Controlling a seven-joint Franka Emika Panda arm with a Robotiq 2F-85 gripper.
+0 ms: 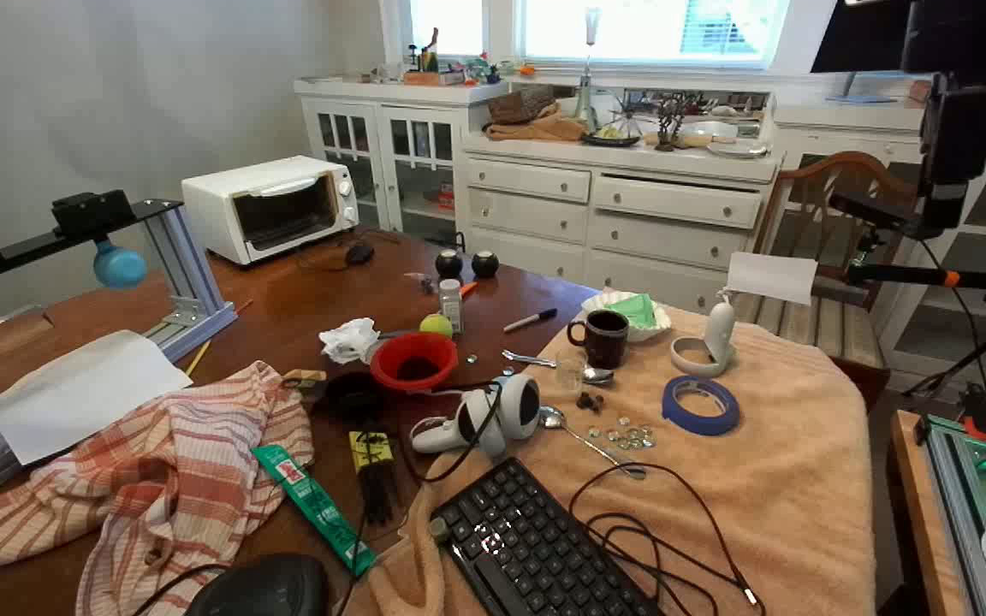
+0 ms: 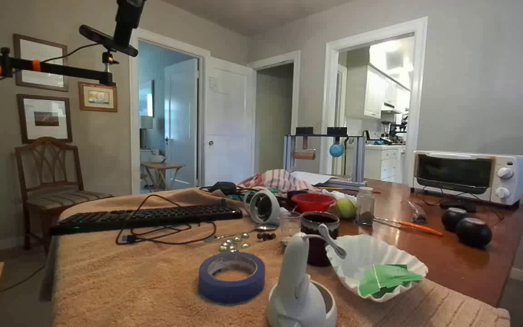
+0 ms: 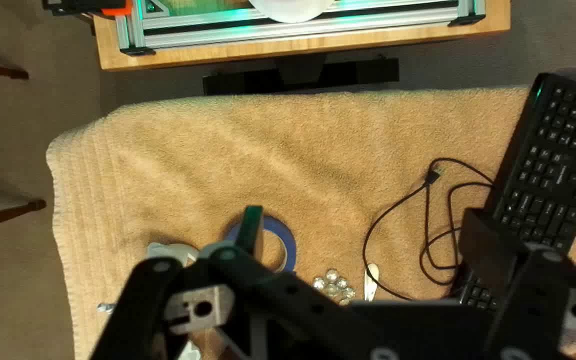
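My gripper [image 3: 363,232], one: jaws spread wide, with nothing held between them; in the wrist view I have it over a tan towel [image 3: 268,135], one finger passing in front of a blue tape roll [image 2: 229,289], the opposite finger in front of a black keyboard [image 3: 548,190] and a looped cable [image 3: 433,176]; its exact height I cannot judge.

Tape roll, one: lying flat on the towel, between a white controller [image 2: 293,281] set handle-up and a cluster of clear glass beads [image 3: 332,288].

Also on the towel: a metal spoon [image 1: 583,438] near the beads; a dark mug [image 1: 606,342], upright, next to a fluted white dish [image 2: 375,252]; in that dish, a green packet [image 2: 388,279].

On the brown tabletop [image 1: 407,248]: a red bowl [image 1: 386,364]; a tennis ball [image 1: 436,325] just beside it; a small glass jar [image 1: 450,304], upright; a black marker [image 1: 530,320], lying down; a striped cloth [image 1: 193,479], rumpled; farther off, a white toaster oven [image 2: 454,175], its door shut.
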